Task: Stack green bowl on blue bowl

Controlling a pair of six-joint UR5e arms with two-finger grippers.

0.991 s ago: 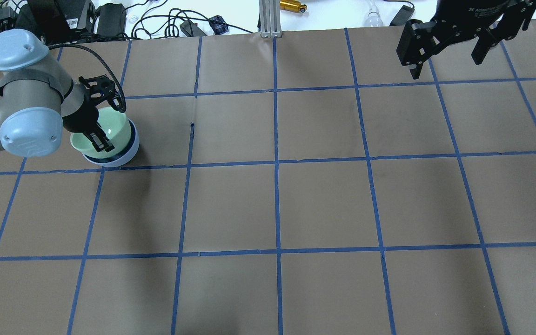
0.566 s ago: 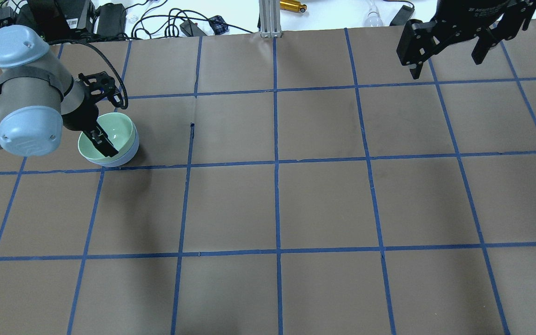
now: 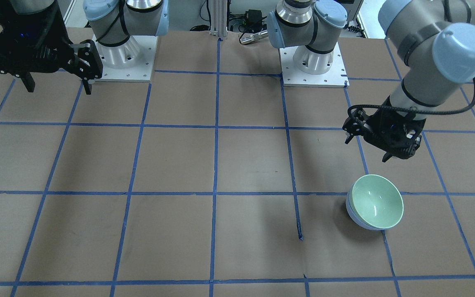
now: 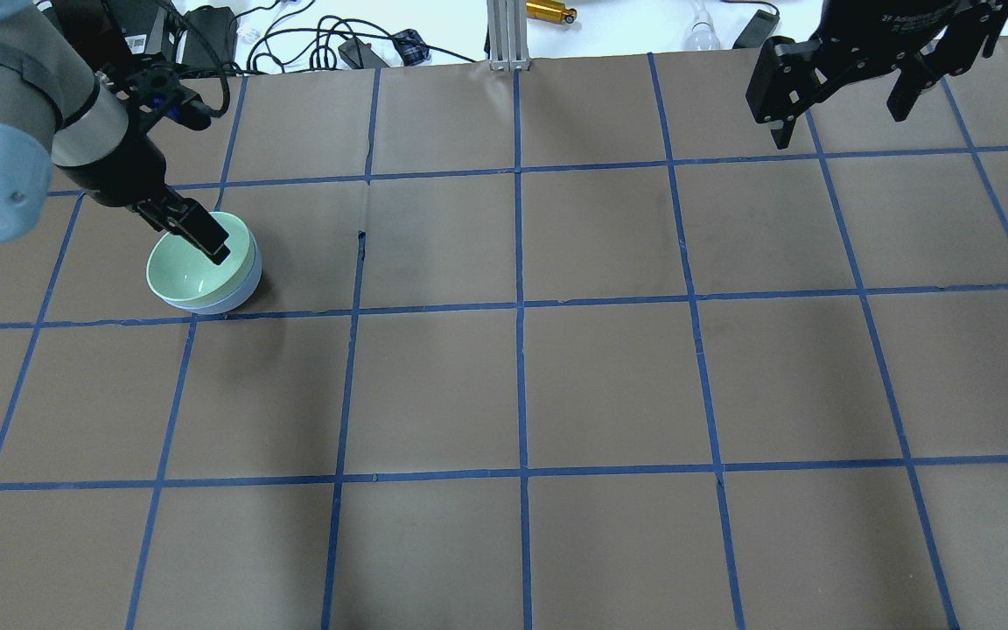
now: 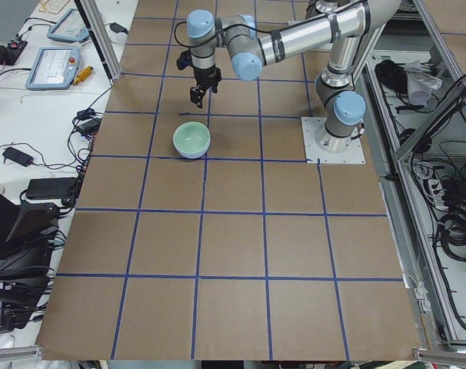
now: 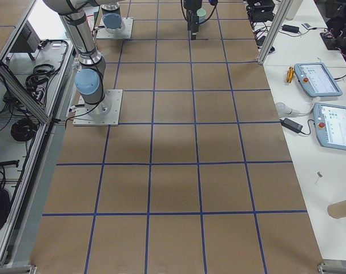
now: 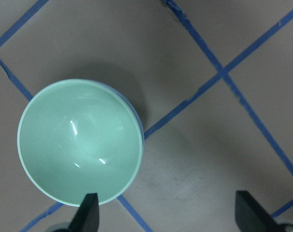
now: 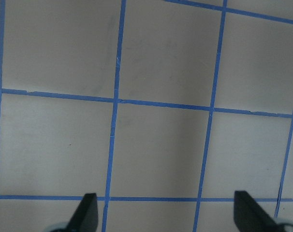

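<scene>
The round, glossy mint-green bowl (image 3: 377,201) sits nested in the glossy periwinkle-blue bowl (image 3: 353,218) at ten o'clock on the brown tabletop (image 4: 609,385), overhead view. The left gripper (image 7: 167,217) hovers above it, spread and empty. Stacking looks done; the next move likely needs only a clean retreat

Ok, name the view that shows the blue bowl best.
Exterior front-facing: the blue bowl shows its outer wall under the green bowl. Overhead and exterior left show a thinner crescent; left wrist only a sliver.
</scene>
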